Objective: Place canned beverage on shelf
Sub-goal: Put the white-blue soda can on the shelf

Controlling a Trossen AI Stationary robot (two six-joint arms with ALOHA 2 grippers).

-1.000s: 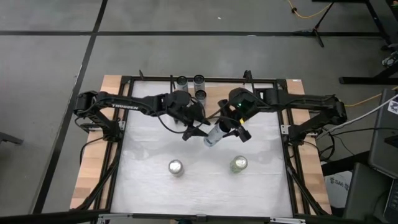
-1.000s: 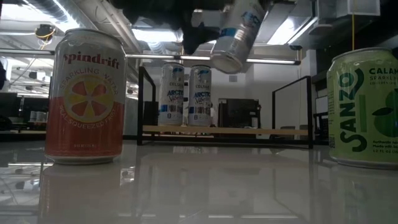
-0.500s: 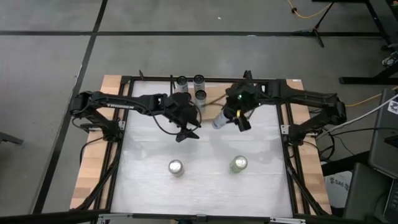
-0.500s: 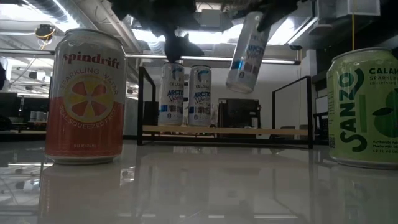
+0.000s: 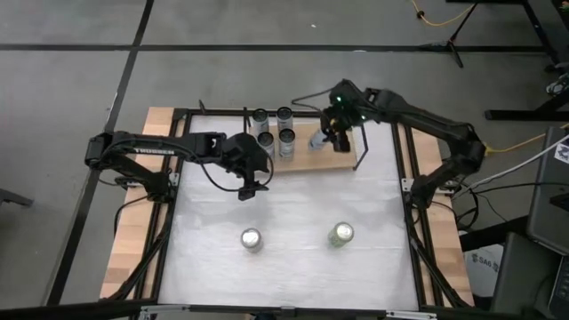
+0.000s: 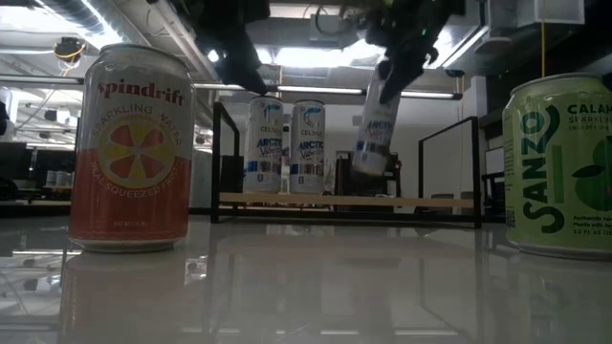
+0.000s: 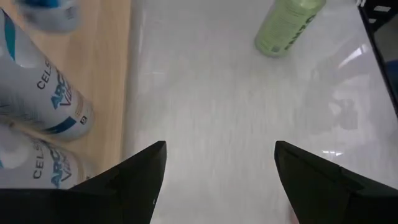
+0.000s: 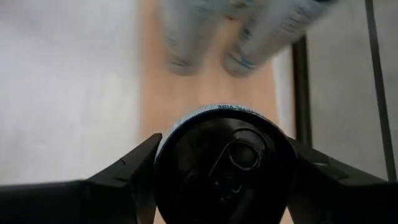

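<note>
Since a moment ago, my right gripper (image 5: 331,135) has carried the slim can (image 6: 375,129) from mid-table back over the shelf (image 5: 333,160); my left gripper (image 7: 217,163) has drawn away, jaws apart and empty, over the white table (image 5: 293,222). My right fingers clamp the can near its top; it hangs tilted just above the board, beside four standing cans (image 5: 277,126). I judge it rigid, smooth, tall and tippy, so a grip high on the wall suits it.
</note>
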